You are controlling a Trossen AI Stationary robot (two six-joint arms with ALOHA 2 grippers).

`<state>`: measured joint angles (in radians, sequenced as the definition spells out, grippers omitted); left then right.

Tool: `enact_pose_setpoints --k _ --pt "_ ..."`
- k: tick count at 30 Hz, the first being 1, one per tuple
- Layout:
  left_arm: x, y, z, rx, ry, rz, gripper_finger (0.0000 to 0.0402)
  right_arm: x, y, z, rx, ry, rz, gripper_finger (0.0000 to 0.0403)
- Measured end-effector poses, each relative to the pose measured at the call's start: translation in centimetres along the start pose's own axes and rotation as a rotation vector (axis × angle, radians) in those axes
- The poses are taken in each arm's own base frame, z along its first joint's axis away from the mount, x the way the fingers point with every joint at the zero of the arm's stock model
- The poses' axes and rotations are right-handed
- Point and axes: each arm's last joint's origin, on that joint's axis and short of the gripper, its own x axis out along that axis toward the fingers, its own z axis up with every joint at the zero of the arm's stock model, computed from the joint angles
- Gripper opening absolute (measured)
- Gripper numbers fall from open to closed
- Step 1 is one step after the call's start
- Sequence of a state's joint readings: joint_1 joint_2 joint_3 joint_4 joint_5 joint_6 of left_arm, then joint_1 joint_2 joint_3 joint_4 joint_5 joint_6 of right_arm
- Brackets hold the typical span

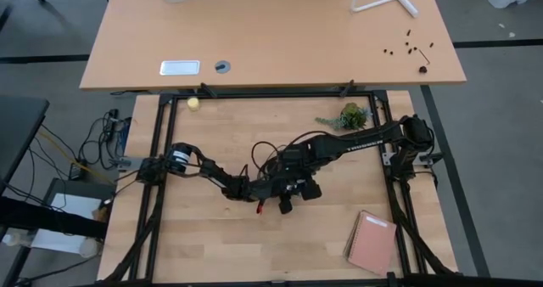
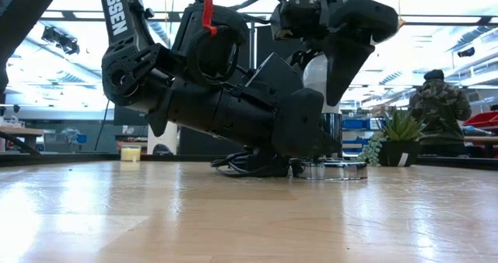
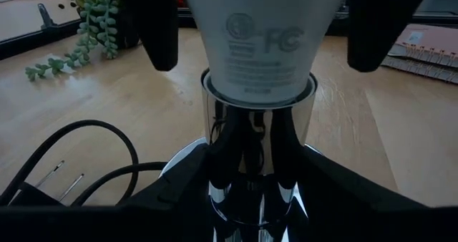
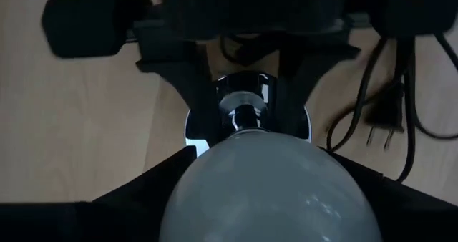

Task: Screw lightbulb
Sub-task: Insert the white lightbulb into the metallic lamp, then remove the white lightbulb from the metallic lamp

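Fig.: both arms meet at mid-desk. My left end effector (image 4: pixel 247 77) lies low, its two fingers closed around the chrome socket stem (image 3: pixel 252 152) just under the lightbulb (image 3: pixel 257 45), steadying it. My right end effector (image 2: pixel 336 68) comes from above; its fingers (image 3: pixel 161 27) flank the lightbulb w/ a visible gap each side in the left wrist view, so I read it as open, not gripping yet. Lightbulb sits upright, base already inside the socket's mouth, socket disc (image 2: pixel 334 170) flat on the desk (image 1: pixel 212 253).

Step in hand, as I judge it: regrip and turn. To do it well I'd close evenly on the glass, keep the wrist axis in line w/ the stem, turn w/o side load, and keep the left hold firm so the disc doesn't spin.

Nearby: black cord and plug (image 4: pixel 383 124) beside the disc, could snag; small plant (image 1: pixel 349 115), pinkish pad (image 1: pixel 371 243), yellowish ball (image 1: pixel 193 104) all well apart. A person (image 2: pixel 440 111) stands far behind.
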<state>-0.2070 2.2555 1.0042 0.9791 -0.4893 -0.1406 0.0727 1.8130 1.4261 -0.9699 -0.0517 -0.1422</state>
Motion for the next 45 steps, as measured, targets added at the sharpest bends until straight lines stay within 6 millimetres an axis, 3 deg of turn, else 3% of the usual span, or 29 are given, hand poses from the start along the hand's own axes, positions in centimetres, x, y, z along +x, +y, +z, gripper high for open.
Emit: enact_pose_setpoints --k 24,34,45 --pt "0.0 0.1 0.1 -0.045 -0.023 0.050 0.0198 0.2 -0.4 0.4 0.741 -0.072 -0.090 0.0273" --pt "0.0 0.1 0.2 -0.056 -0.023 0.053 0.0198 -0.3 0.0 0.5 0.587 -0.081 -0.095 0.0303" --pt "0.0 0.1 0.2 -0.056 -0.024 0.056 0.0198 -4.0 0.3 0.0 0.427 -0.202 -0.089 0.0353"
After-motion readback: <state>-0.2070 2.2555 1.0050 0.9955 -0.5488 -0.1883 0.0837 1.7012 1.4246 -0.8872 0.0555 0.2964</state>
